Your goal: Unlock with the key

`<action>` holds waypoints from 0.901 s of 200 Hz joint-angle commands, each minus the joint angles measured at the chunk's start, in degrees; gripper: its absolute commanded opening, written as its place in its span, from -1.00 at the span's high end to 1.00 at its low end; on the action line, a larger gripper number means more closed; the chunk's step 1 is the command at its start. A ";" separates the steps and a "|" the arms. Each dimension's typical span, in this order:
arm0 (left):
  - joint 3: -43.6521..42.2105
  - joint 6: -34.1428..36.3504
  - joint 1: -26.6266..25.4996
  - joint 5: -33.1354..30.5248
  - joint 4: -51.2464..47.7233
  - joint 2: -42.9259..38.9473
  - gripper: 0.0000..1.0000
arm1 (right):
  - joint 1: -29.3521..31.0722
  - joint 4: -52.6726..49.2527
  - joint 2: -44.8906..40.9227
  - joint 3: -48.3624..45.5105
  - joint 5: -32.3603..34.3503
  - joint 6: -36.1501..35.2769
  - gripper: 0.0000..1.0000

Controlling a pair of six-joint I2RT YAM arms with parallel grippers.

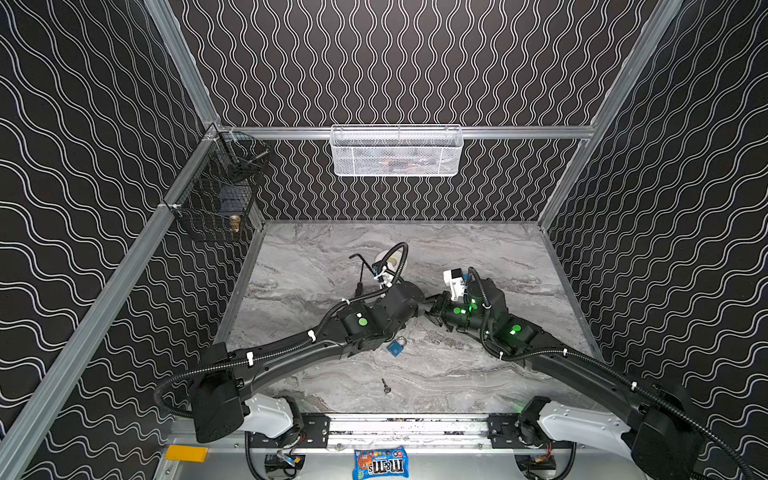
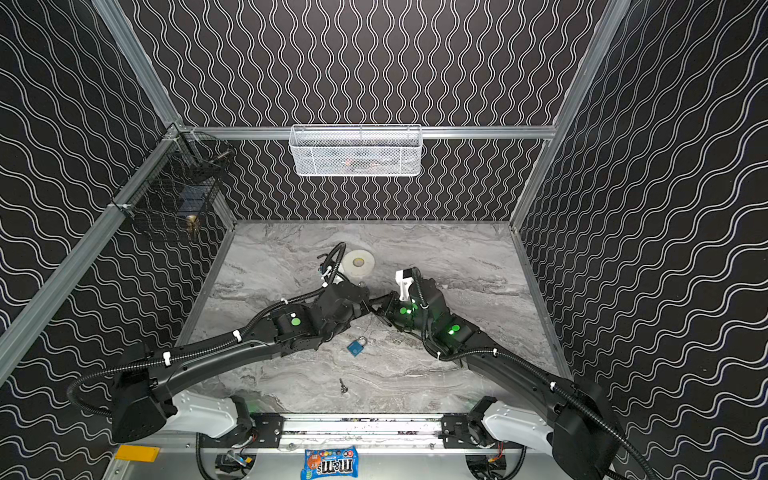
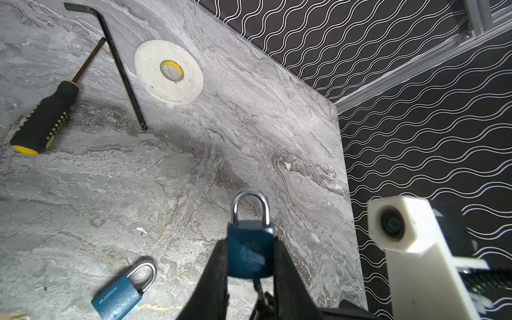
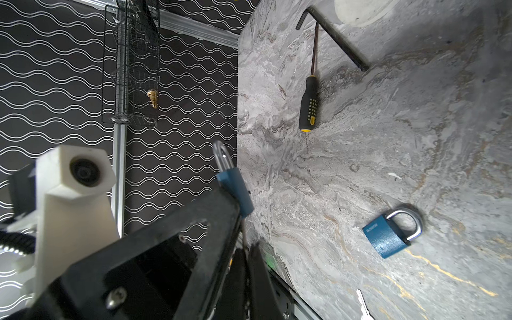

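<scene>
A dark blue padlock point(image 3: 250, 249) hangs above the marble table, clamped by its sides in my left gripper point(image 3: 250, 241), silver shackle pointing away and seated in the body. From the right wrist this padlock point(image 4: 235, 188) shows edge-on. A thin key point(image 4: 243, 232) runs from its underside into my right gripper point(image 4: 246, 249), which is shut on it. In both top views the two grippers meet tip to tip at mid-table, left gripper point(image 1: 422, 305) against right gripper point(image 1: 438, 309). A second blue padlock point(image 1: 395, 346) and a loose key point(image 1: 386, 386) lie on the table nearer the front.
A black-and-yellow screwdriver point(image 3: 44, 122), a large hex key point(image 3: 122, 77) and a white tape roll point(image 3: 169, 72) lie behind the grippers. A white mesh basket point(image 1: 397, 151) hangs on the back wall, a black wire basket point(image 1: 220, 191) on the left. A candy bag point(image 1: 380, 463) sits at the front rail.
</scene>
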 commanded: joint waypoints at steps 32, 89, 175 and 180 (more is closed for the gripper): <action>-0.83 -0.70 0.68 2.64 -1.56 -0.24 1.00 | 0.71 8.45 1.17 0.32 -0.86 0.08 1.00; -0.76 0.81 0.71 5.83 0.71 0.02 1.00 | 0.74 10.76 2.56 1.32 -3.27 -0.08 1.00; -3.52 2.85 1.35 5.61 -2.98 -1.59 1.00 | -2.10 11.67 1.44 1.15 -7.04 0.12 1.00; -3.68 2.67 1.67 5.51 -3.02 -1.81 1.00 | -2.10 11.28 1.66 1.39 -7.67 -0.16 1.00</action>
